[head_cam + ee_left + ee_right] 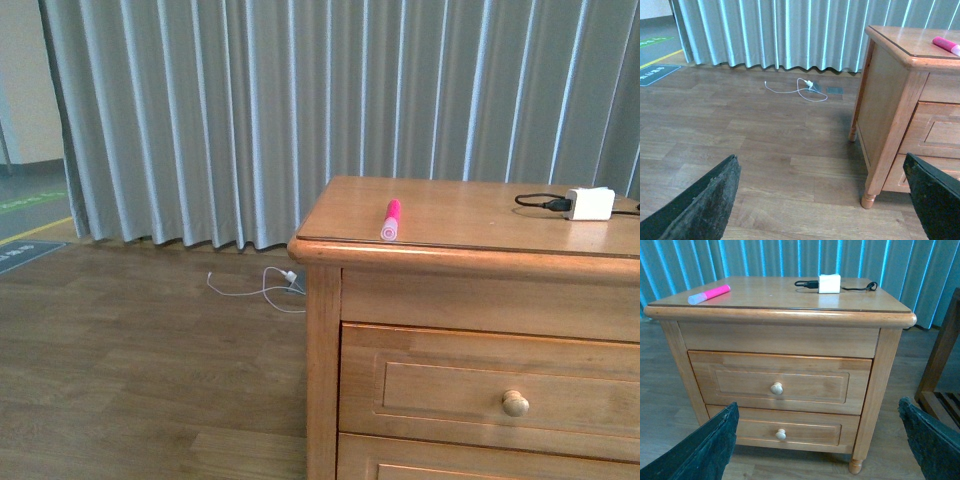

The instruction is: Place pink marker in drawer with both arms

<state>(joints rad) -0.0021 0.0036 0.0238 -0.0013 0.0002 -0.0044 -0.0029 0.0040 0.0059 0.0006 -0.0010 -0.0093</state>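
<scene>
The pink marker [391,219] lies on the wooden cabinet top near its front left edge, pale cap toward me; it also shows in the right wrist view [709,294] and the left wrist view [946,45]. The drawer [780,383] is the upper one, shut, with a round pale knob [776,388]; in the front view the drawer [490,390] sits below the top. My left gripper [822,200] is open and empty above the floor, left of the cabinet. My right gripper [817,442] is open and empty, facing the cabinet front from a distance. Neither arm shows in the front view.
A white charger [589,203] with a black cable lies on the cabinet top at the right. A second, lower drawer [785,427] is shut. A white cable [262,288] lies on the wood floor by the grey curtain. A wooden frame [940,360] stands right of the cabinet.
</scene>
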